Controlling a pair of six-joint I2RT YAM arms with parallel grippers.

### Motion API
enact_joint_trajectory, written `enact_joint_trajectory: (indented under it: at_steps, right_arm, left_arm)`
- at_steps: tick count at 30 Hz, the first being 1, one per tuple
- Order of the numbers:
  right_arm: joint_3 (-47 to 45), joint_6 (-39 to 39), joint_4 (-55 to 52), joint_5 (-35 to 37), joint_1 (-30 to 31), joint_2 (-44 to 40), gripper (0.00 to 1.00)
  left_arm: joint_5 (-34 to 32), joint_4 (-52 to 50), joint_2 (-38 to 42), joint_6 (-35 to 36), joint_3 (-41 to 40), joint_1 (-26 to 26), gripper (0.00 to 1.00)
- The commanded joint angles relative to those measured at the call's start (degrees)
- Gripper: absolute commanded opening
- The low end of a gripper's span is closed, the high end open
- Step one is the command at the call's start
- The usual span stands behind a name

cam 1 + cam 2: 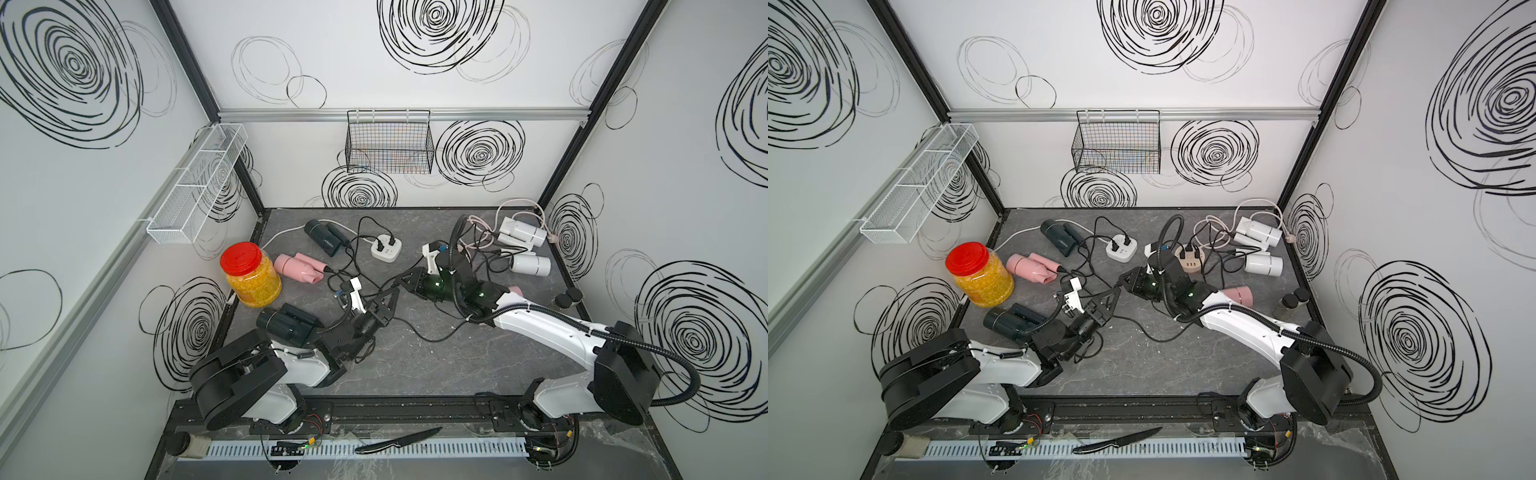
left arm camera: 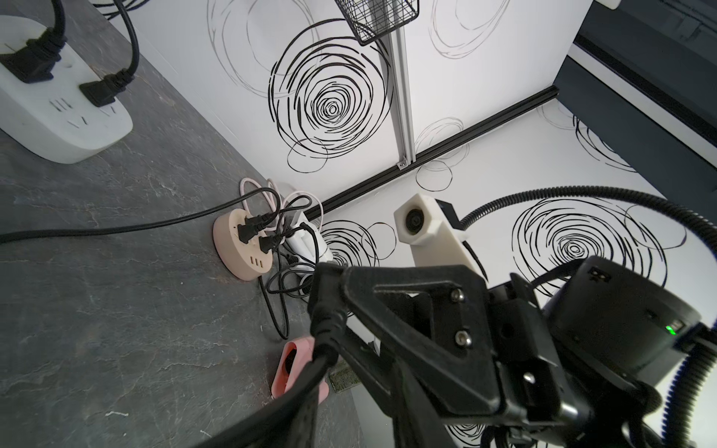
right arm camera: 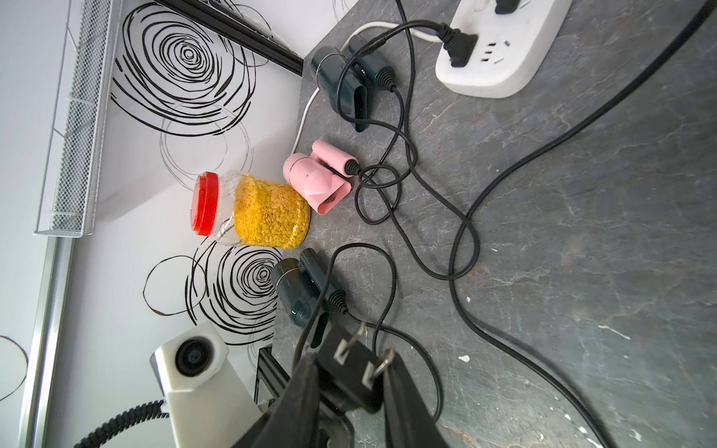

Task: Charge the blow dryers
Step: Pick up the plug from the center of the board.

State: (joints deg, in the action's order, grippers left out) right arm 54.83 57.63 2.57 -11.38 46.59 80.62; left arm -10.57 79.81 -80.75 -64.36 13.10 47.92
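Observation:
My right gripper [image 1: 401, 282] is shut on a black two-prong plug [image 3: 349, 368] above the table's middle. My left gripper [image 1: 394, 293] meets it tip to tip, with its jaws slightly apart and the plug's cord [image 2: 322, 349] lying along one finger. I cannot tell which dryer this cord belongs to. Two dark teal blow dryers [image 1: 326, 239] [image 1: 286, 324] and a pink one [image 1: 299, 268] lie on the left. Two white ones [image 1: 523, 232] [image 1: 532, 265] lie at the back right. Another pink one [image 1: 1237, 296] sits beside my right arm.
A white power strip [image 1: 386, 248] holds two plugs and a round beige hub [image 1: 1190, 258] holds three. Black cords tangle across the middle. A red-lidded jar [image 1: 249, 276] stands on the left and two small jars [image 1: 567, 300] on the right. A knife [image 1: 397, 440] lies at the front.

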Motion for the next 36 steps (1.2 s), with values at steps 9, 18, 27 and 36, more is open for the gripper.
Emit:
enact_joint_trajectory:
  at_steps: [9, 18, 27, 36]
  right_arm:
    - [-1.7, 1.35, 3.41, -4.97, -0.09, -1.39, 0.26]
    - [-2.78, 2.22, 4.52, -5.21, -0.09, -0.3, 0.26]
    - [-3.45, 1.93, 3.78, -4.89, -0.51, -0.87, 0.35]
    - [-5.61, -0.99, 1.03, -5.94, -4.12, -5.75, 0.6]
  left_arm:
    - [2.37, 6.15, -4.51, 0.64, 1.4, -3.23, 0.44]
    - [4.05, 8.82, -5.82, 0.88, 1.67, -3.41, 0.29]
    - [5.21, 6.7, -4.98, 1.08, 1.52, -4.54, 0.14]
    - [15.2, -8.69, 2.77, 4.51, 1.81, -12.96, 0.08]
